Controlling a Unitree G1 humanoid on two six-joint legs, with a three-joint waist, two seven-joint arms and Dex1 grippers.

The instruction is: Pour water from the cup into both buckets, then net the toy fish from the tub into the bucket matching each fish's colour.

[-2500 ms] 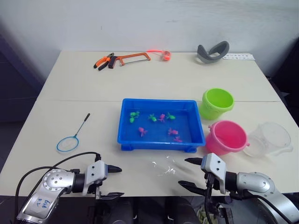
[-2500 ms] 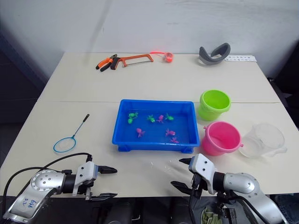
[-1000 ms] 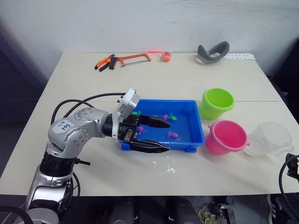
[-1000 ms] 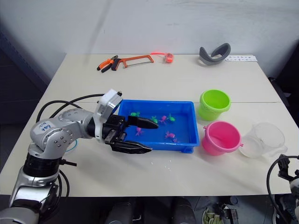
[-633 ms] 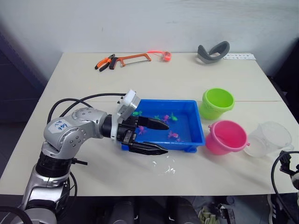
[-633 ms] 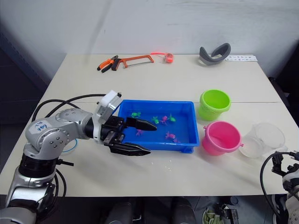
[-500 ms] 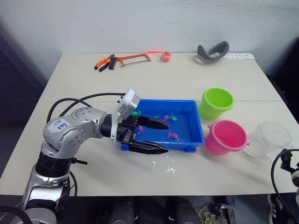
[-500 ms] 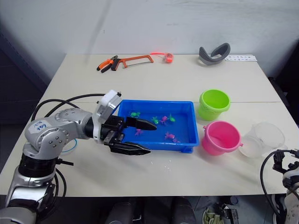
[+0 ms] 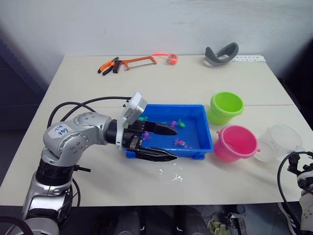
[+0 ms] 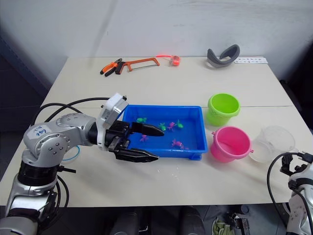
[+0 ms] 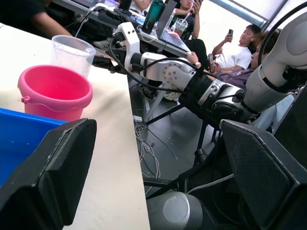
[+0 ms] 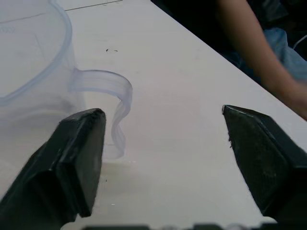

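Water is not yet in the buckets, as far as I can judge, so the pouring step is the one in hand. The cup [image 12: 33,72] stands on the bench [image 9: 195,83] at the robot's right, just beside the pink bucket [image 9: 236,143], and the green bucket [image 9: 227,107] stands behind the pink one. In the right wrist view the right gripper [image 12: 163,163] has its fingers wide apart, and the clear handle of the cup is just in front of the finger on that side, not between the two. The left gripper [image 9: 164,143] hangs over the near left part of the tub [image 9: 198,110], its fingers also apart and holding nothing. The toy fish [image 9: 176,124], green and pink, lie in the tub. The net [image 10: 73,152] lies on the bench at the robot's left, mostly hidden behind the left arm. The risk I see is at the cup: the handle is off to one side of the open fingers, so if they close now they may catch only air or push the light cup away. The cup stands near the bench edge and close to the pink bucket, so a push could tip it or knock the bucket. The left gripper over the tub could also hit its rim if it goes lower.
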